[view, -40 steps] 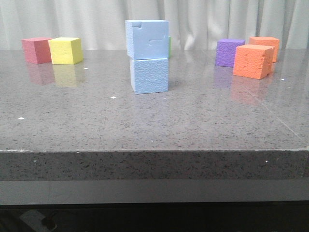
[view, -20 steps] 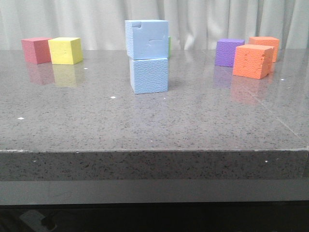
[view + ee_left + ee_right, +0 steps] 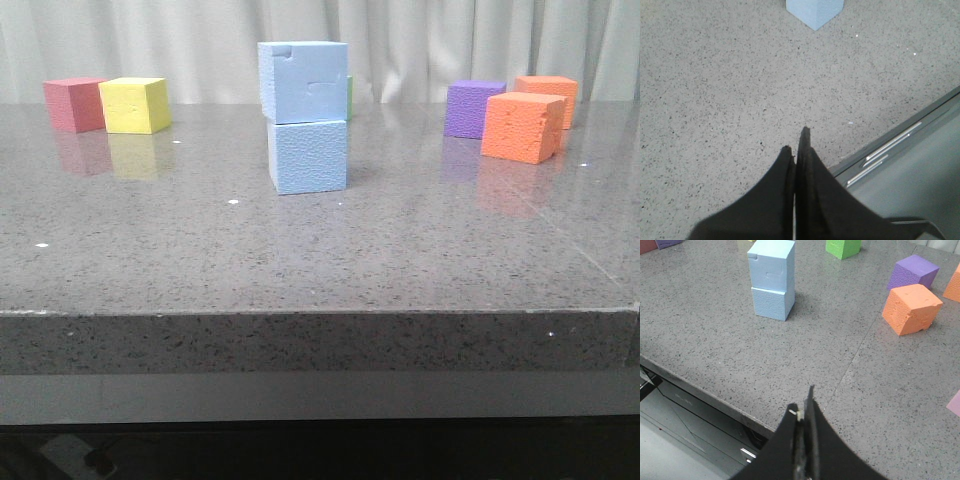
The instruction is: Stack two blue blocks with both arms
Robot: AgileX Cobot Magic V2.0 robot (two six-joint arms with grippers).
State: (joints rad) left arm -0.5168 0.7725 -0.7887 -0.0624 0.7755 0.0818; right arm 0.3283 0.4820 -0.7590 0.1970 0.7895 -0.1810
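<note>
Grippers sit nearest, back at the worktop (image 3: 320, 260) front edge. Left gripper (image 3: 799, 145): jaws pressed together, holding nothing, tips over bare worktop near its edge. Right gripper (image 3: 807, 402): jaws likewise closed tip to tip, empty, above the front edge and well apart from the blocks.

Farther in, near the worktop centre, the lower blue block (image 3: 308, 155) rests flat on the surface with a pebbled face toward the front camera. The upper blue block (image 3: 304, 82) sits squarely on it, seamed face forward, edges roughly aligned. The stack's long axis is vertical and upright.

Beyond, an orange cube (image 3: 522, 126) and purple cube (image 3: 474, 108) stand to the right; a yellow cube (image 3: 134, 104) and red cube (image 3: 72, 103) stand to the left.
</note>
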